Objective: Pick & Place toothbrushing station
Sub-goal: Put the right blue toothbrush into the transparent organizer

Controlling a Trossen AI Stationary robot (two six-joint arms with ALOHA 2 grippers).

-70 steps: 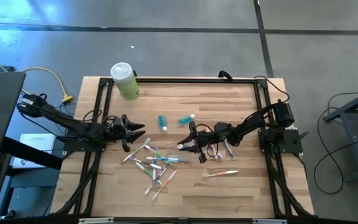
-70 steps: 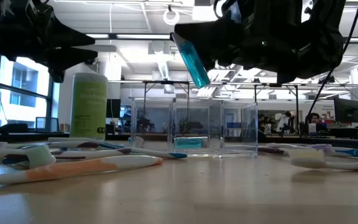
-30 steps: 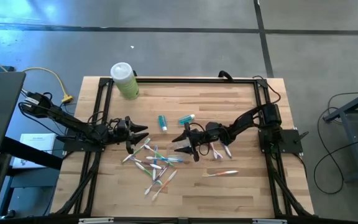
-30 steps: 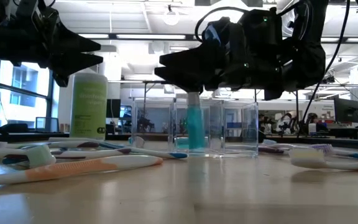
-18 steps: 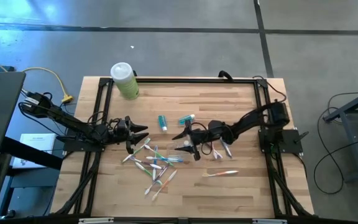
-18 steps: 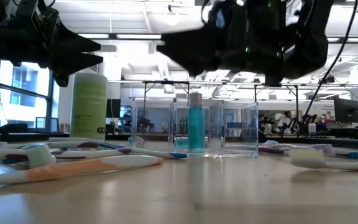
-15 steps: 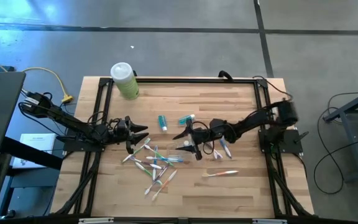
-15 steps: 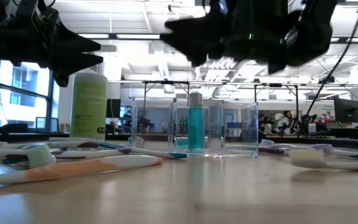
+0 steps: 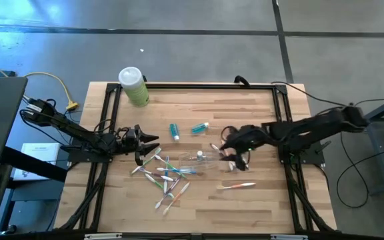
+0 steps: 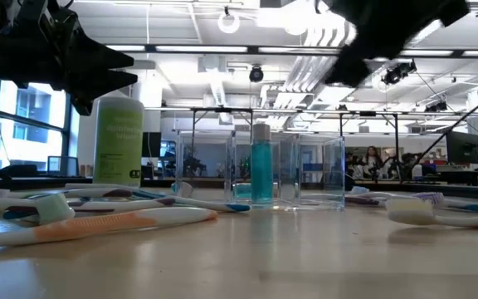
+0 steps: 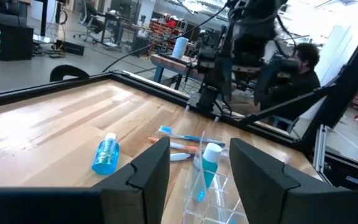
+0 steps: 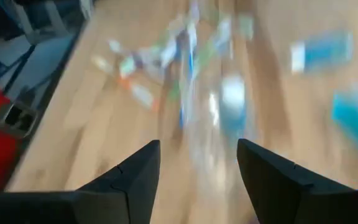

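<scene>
A small clear plastic cup stands on the wooden table, right of the middle. One teal white-capped tube stands upright in it, cap up. Two more teal tubes lie flat behind it. Several toothbrushes lie in a loose heap left of the cup, and others lie to its right. My left gripper hovers open, left of the heap. My right gripper hangs open in the air, right of the cup; its wrist view is blurred.
A larger pale-green bottle with a white cap stands at the table's far left corner. A black frame runs along the table's edges. Bare wood lies along the far side and at the near right.
My right gripper has drawn back from above the cup toward the table's right edge, tipping as it went. The teal tube stays upright in the cup. My left gripper has kept still.
</scene>
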